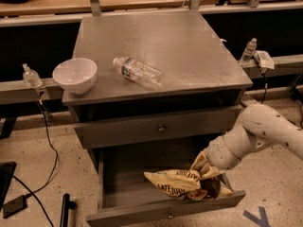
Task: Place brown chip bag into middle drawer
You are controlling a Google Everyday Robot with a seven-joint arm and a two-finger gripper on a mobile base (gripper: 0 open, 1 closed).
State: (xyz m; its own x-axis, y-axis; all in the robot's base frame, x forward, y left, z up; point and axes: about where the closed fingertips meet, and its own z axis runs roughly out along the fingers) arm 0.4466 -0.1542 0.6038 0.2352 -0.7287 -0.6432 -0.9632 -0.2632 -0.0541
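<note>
Claw (204,166) grips brown chip bag (176,183) inside open middle drawer (142,214), by its front-right corner; room lies leftward.

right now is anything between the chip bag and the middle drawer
Nothing visible. The middle drawer is open and the brown chip bag is down in its right front part, gripper at the bag's right end. The bottle and bowl sit on the cabinet top.

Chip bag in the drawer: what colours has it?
The chip bag is pale yellow and dark brown, in the camera view; gripper at its dark end.
</note>
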